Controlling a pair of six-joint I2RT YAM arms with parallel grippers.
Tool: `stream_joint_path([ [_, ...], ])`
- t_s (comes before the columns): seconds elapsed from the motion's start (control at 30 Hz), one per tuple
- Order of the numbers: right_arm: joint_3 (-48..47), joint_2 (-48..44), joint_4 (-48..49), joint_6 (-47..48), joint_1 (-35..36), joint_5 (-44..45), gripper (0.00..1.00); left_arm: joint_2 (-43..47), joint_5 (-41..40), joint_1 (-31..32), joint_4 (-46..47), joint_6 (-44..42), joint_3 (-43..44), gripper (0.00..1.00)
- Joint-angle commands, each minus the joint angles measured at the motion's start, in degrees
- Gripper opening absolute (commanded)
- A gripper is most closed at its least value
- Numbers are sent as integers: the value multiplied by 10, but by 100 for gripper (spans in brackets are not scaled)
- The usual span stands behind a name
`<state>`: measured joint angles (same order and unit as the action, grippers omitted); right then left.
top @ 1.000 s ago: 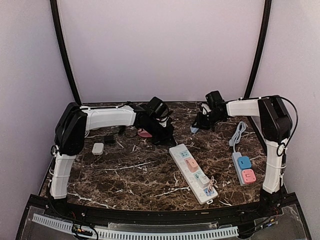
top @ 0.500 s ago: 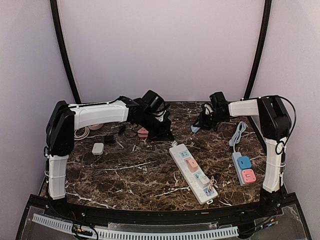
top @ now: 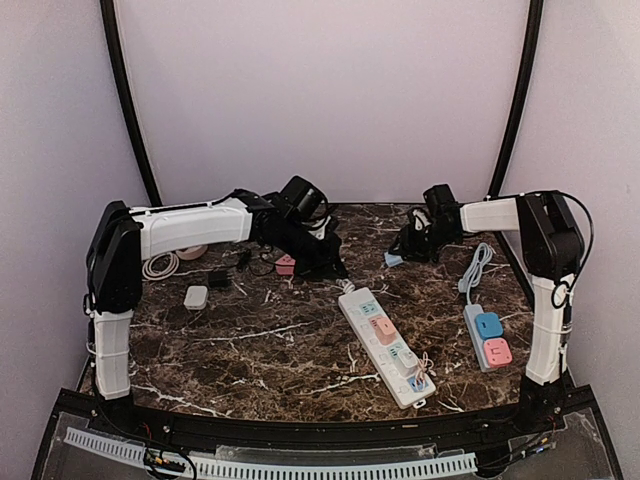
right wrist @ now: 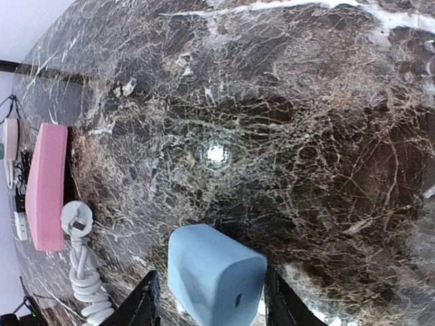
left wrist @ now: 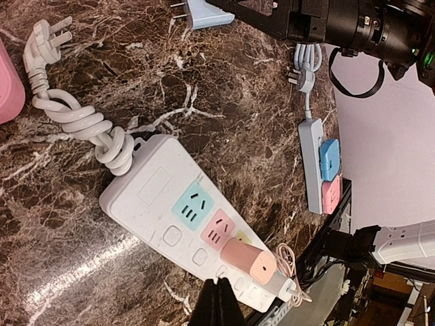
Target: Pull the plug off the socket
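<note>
Marble table (top: 250,340) holds the loose white power strip (left wrist: 170,204), pink plug (left wrist: 248,261) seated near its middle, so with the left gripper (left wrist: 217,305) closed on nothing and the right gripper (right wrist: 211,285) spread around a blue adapter (right wrist: 214,261), a tug may drag the strip.

Bare tabletop (top: 260,350) left of power strip (top: 385,345)

Glossy marble-look table (right wrist: 285,102), smooth plastic socket strip (left wrist: 163,197), seemingly matt blue plug (right wrist: 216,275).
</note>
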<state>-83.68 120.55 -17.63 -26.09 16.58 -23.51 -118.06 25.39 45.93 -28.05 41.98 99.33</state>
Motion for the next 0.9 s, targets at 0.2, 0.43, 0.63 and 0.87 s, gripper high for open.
stream_joint_path([
  [0.2,7,-81,-60,44,5,104,65,31,-7,5,9,-1,-19,0],
  [0.43,55,-165,-96,70,67,161,65,28,-4,5,31,10,-31,0],
  [0.63,114,-244,-123,68,144,196,62,19,15,5,74,35,-50,0],
  [0.87,172,-320,-174,40,214,232,62,8,38,5,143,72,-72,0],
])
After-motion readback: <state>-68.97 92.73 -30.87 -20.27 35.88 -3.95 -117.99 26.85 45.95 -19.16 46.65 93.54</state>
